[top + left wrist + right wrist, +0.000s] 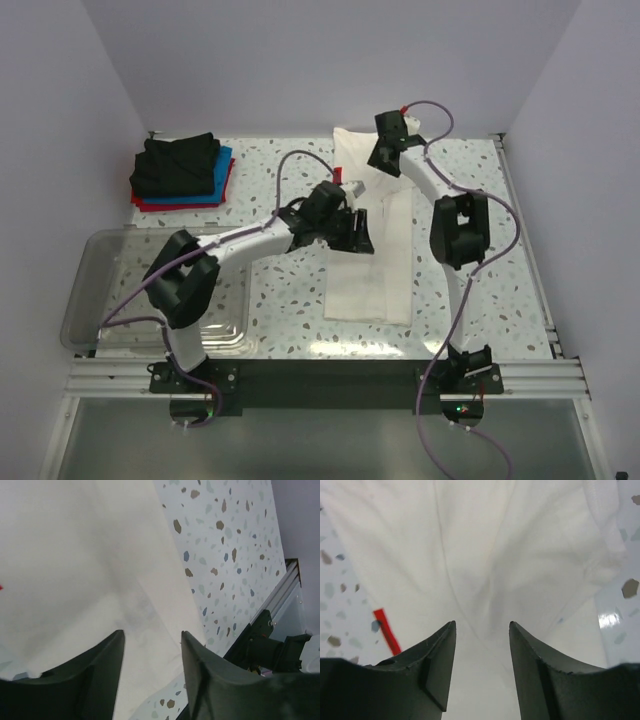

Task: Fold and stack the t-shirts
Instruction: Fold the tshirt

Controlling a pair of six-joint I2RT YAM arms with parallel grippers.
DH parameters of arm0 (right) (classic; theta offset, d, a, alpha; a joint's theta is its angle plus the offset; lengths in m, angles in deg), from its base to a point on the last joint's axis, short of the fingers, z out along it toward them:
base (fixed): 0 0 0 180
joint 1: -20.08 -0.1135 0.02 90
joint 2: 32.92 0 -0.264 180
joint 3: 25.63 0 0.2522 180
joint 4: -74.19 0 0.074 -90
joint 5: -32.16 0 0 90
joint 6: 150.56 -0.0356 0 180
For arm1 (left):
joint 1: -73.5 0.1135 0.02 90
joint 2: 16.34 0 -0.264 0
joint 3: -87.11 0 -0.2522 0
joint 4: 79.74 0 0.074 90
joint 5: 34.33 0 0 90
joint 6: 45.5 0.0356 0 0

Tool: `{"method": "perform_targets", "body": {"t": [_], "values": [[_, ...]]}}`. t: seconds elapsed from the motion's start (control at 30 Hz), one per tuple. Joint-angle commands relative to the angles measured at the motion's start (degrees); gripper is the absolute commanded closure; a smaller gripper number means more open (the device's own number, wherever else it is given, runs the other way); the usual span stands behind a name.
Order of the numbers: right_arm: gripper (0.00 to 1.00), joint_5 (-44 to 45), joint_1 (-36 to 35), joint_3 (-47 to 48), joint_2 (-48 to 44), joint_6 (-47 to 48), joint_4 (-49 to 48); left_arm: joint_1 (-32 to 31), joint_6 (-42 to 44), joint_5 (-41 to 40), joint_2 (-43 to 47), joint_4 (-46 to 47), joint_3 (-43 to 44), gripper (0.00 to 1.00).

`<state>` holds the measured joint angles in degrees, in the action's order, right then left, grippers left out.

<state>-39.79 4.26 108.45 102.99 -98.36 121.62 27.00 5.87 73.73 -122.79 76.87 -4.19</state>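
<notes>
The white t-shirt (385,280) lies as a long narrow strip running from the back of the table toward the front. Its red print shows only as a sliver at the left edge (387,630). My left gripper (355,232) is open just above the shirt's left-middle part, with white cloth (75,555) under and between its fingers (152,635). My right gripper (385,155) is open over the shirt's far end, jaws apart above the cloth (495,540), holding nothing (482,625). The folded black, blue and red tees (182,170) sit stacked at the back left.
A clear plastic tub (110,300) stands at the front left beside the left arm's base. The speckled tabletop (460,149) shows to the right of the shirt. White walls close in the back and sides. A metal rail (330,380) runs along the front edge.
</notes>
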Motion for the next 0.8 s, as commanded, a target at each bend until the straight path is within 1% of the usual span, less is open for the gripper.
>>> {"method": "perform_targets", "body": {"t": [0.0,0.03,0.07,0.1,0.13,0.17,0.2,0.23,0.27,0.3,0.33,0.37,0.4,0.43,0.47,0.5,0.6,0.63,0.77], "values": [[0.49,4.5,-3.4,-5.0,-16.1,3.9,-1.2,3.0,6.8,-3.1,9.4,-7.0,-1.5,0.41],[0.47,5.2,-4.7,-10.3,-21.7,4.1,-0.7,3.2,8.5,-3.9,10.0,-9.2,-1.5,0.32],[0.46,5.3,-5.2,-13.1,-24.4,4.1,-0.2,3.1,11.6,-4.1,11.0,-13.6,-1.2,0.29],[0.45,5.2,-5.6,-16.0,-26.9,4.0,1.6,3.1,12.9,-4.3,11.6,-15.7,-1.3,0.25],[0.41,4.8,-6.5,-21.2,-32.4,4.0,2.7,3.1,13.9,-4.4,12.2,-17.1,-1.6,0.23],[0.40,4.4,-6.9,-23.4,-34.6,4.0,4.3,3.2,15.5,-4.4,14.0,-18.7,-2.9,0.22],[0.39,4.1,-7.3,-25.5,-37.2,3.6,8.7,3.1,16.1,-4.4,15.0,-19.0,-3.7,0.20],[0.37,3.8,-8.0,-30.0,-39.4,3.4,11.0,3.2,16.7,-3.9,15.7,-19.1,-4.6,0.17],[0.36,2.4,-8.3,-32.7,-43.9,2.9,13.2,3.1,17.5,-3.1,16.7,-19.5,-6.2,0.16],[0.35,1.4,-8.5,-35.4,-46.1,1.1,17.1,3.2,17.9,-2.3,17.0,-19.8,-6.9,0.14],[0.34,0.0,-8.6,-41.5,-48.2,0.1,18.5,3.1,17.6,-0.9,17.0,-20.3,-8.0,0.14],[0.34,-3.3,-8.8,-44.6,-52.7,-1.0,20.9,3.0,17.3,-0.4,17.1,-20.6,-8.8,0.14],[0.33,-4.4,-8.9,-47.9,-54.9,-3.4,21.7,3.1,16.8,0.1,17.3,-20.6,-9.7,0.14],[0.33,-5.7,-9.7,-54.1,-57.4,-4.5,22.1,2.9,16.1,0.0,17.5,-20.6,-11.4,0.14],[0.33,-6.6,-10.0,-56.9,-61.3,-5.4,22.7,2.8,15.7,-0.5,18.1,-20.4,-12.3,0.14],[0.33,-8.1,-10.5,-62.0,-63.3,-7.4,23.7,2.8,15.3,-0.9,18.6,-20.5,-13.2,0.14],[0.33,-10.3,-11.2,-69.7,-69.2,-10.9,25.5,2.7,13.7,-1.8,19.6,-20.1,-17.3,0.14],[0.33,-10.7,-11.6,-71.2,-70.3,-11.8,25.8,2.6,13.3,-0.5,19.8,-19.8,-19.0,0.14],[0.35,-13.0,-13.6,-77.1,-74.7,-16.3,25.0,2.6,13.7,2.8,20.3,-17.8,-21.6,0.15]]}}
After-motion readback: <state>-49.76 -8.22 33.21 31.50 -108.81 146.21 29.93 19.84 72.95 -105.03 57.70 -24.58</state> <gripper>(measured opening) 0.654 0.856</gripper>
